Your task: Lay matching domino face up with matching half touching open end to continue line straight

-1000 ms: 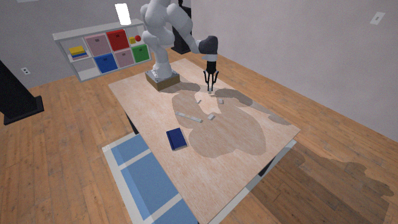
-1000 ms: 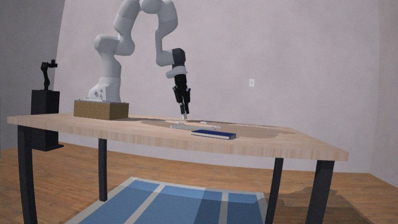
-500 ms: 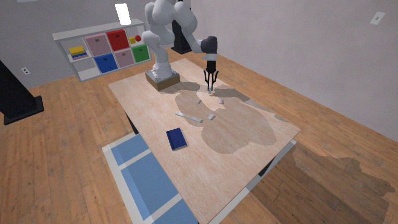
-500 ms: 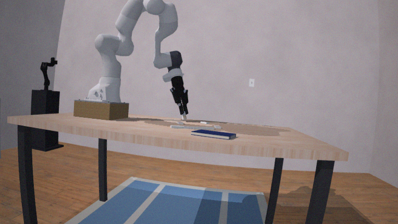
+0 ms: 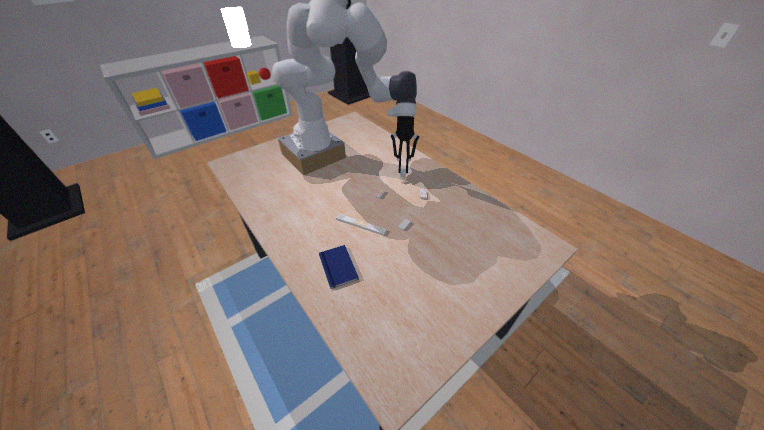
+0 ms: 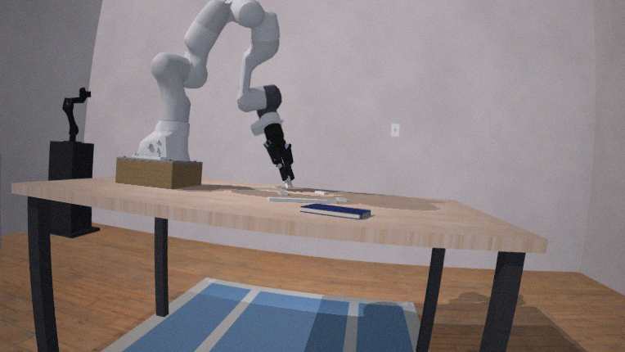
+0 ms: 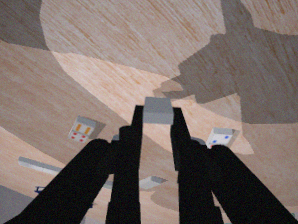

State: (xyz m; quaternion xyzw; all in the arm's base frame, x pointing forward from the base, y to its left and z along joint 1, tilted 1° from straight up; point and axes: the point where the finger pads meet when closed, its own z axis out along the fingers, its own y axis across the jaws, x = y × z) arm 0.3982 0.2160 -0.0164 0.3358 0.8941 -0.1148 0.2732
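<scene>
My gripper (image 5: 403,166) is shut on a grey domino (image 7: 158,111) and holds it on edge, low over the table or touching it, at the far side. In the exterior view the gripper (image 6: 288,179) leans at a tilt. The line of dominoes (image 5: 362,224) lies flat as a long pale strip nearer the middle of the table; it also shows in the wrist view (image 7: 40,164). One loose domino (image 5: 380,194) (image 7: 83,128) lies face up with orange pips. Another (image 5: 423,193) lies face up with blue pips (image 7: 221,137). A third grey domino (image 5: 405,224) lies close to the right end of the line.
A dark blue book (image 5: 338,266) lies flat toward the near side of the table. The robot base on its wooden block (image 5: 311,152) stands at the far edge. A shelf with coloured bins (image 5: 200,90) stands on the floor beyond.
</scene>
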